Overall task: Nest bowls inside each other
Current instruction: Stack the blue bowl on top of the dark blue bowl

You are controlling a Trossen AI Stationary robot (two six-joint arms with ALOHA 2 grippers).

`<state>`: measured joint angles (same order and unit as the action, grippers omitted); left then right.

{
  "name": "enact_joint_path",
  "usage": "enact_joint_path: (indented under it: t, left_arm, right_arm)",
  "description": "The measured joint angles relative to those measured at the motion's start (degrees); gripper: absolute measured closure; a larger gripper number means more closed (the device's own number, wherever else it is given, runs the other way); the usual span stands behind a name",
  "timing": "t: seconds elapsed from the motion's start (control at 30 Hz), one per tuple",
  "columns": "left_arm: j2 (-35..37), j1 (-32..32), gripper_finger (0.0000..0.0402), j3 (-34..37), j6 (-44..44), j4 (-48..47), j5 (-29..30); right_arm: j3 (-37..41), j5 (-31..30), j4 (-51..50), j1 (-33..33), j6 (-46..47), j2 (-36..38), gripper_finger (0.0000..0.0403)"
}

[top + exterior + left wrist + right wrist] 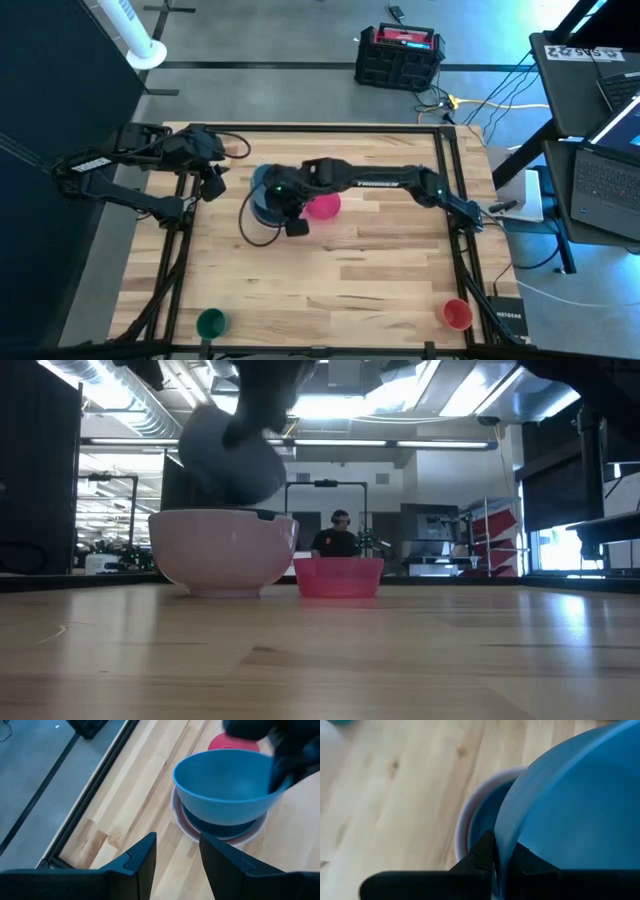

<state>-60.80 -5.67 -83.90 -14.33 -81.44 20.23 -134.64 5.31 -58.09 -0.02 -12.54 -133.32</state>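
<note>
Aloft, grey-blue bowl [225,785] in right claw [502,857], above stacked bowls [222,550]

R arm stretched across table centre, wrist bent down; right gripper [496,856] pinched tight on the grey-blue bowl [225,785] rim, held raised. L arm folded at far-left edge; left gripper [177,855] parted, idle.

Wooden table [330,260]: white bowl [222,555] beside magenta bowl [325,207] near centre; green bowl [211,323] and red bowl [456,314] at near corners, well apart.
</note>
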Motion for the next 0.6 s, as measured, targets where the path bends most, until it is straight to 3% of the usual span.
enact_joint_path:
  t: [0.6]
  left_arm:
    - [0.02, 0.0, 0.0267, 0.0, 0.17, -0.91, 0.0]
  right_arm:
    - [0.74, 2.02, -3.21, 0.12, 5.03, -2.82, 0.0389]
